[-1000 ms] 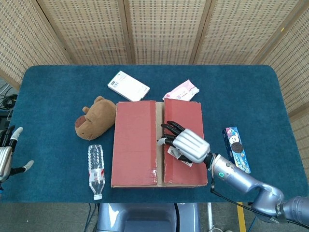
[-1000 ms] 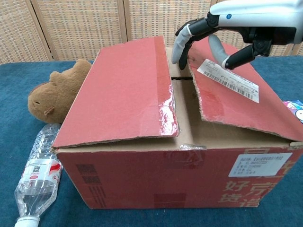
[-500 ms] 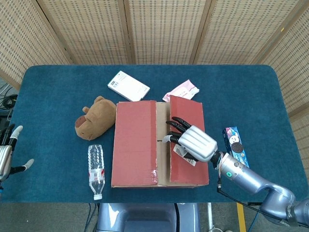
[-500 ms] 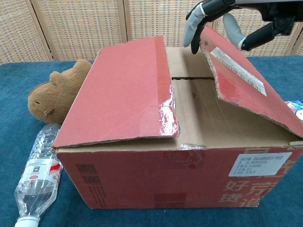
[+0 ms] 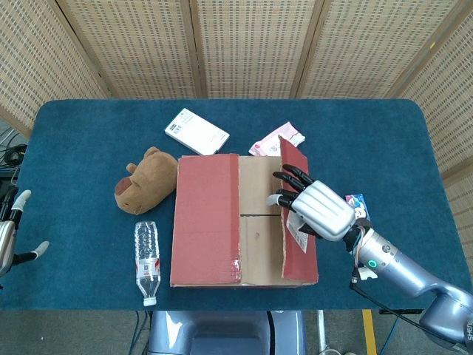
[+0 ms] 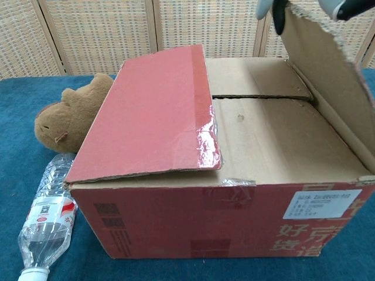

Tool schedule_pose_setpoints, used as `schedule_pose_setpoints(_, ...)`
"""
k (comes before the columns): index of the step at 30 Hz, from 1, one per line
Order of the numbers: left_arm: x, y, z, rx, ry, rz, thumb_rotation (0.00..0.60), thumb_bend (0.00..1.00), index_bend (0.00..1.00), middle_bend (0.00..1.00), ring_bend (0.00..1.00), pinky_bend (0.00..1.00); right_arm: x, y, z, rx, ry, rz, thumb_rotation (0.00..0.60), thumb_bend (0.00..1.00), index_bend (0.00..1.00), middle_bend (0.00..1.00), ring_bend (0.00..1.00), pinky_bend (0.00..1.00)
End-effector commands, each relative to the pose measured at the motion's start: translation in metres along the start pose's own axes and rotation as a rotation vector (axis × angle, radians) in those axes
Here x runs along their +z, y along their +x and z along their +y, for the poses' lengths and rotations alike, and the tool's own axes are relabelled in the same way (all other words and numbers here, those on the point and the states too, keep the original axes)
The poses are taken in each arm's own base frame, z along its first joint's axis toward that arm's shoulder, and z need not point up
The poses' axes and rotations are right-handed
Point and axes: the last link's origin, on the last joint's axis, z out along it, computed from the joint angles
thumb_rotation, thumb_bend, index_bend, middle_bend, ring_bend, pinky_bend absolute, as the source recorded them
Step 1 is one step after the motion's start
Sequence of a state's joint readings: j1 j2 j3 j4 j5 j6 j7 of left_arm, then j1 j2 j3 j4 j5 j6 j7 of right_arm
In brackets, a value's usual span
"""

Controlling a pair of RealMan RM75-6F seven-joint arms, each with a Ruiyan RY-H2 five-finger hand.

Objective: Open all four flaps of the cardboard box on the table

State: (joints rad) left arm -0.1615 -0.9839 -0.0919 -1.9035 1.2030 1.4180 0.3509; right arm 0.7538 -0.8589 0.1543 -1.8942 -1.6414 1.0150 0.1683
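The cardboard box (image 5: 244,220) sits at the centre of the worktop (image 5: 89,133). The right robot hand (image 5: 314,209) pinches the free edge of the right flap (image 5: 295,214), which stands nearly upright.

Risks:
- The hold is on the edge only. If it slips, the flap may spring back over the inner flaps (image 6: 263,126).
- Pulling upward instead of outward may lift or drag the box.
- Folding the flap fully down swings it toward the cookie packet (image 5: 357,203) just beside the box.

The left flap (image 5: 207,218) lies almost shut. A plush toy (image 5: 144,180) and a water bottle (image 5: 147,260) lie close along that side and may obstruct its swing.

The left robot hand (image 5: 9,237) is at the worktop's edge, apparently holding nothing with fingers apart; the view is partial.
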Motion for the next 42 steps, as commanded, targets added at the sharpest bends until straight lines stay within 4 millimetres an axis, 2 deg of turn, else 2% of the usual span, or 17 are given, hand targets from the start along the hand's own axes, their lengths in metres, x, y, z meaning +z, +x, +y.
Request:
schedule_pose_setpoints(1,0.0,0.001,0.0,0.002,0.0,0.004,0.515,0.22,0.02,0.0,0.0,0.0,-0.011,0.012,0.009,-0.02,-0.037,0.01,0.6,1.0,0.3,0.52,0.1,0.04)
schedule_pose_setpoints(7,0.0,0.004,0.0,-0.001,0.0,0.012,0.514,0.22,0.02,0.0,0.0,0.0,-0.024,0.024,0.02,-0.041,-0.076,0.011,0.6,1.0,0.3,0.52,0.1,0.04)
schedule_pose_setpoints(27,0.004,0.012,0.006,0.024,-0.042,0.022,0.514,0.22,0.02,0.0,0.0,0.0,-0.047,0.041,0.043,-0.093,-0.157,0.016,0.6,1.0,0.3,0.52,0.11,0.04)
schedule_pose_setpoints(42,0.01,0.023,0.012,0.057,-0.102,0.029,0.515,0.23,0.02,0.0,0.0,0.0,-0.059,0.035,0.059,-0.08,-0.205,0.025,0.6,1.0,0.3,0.51,0.1,0.04)
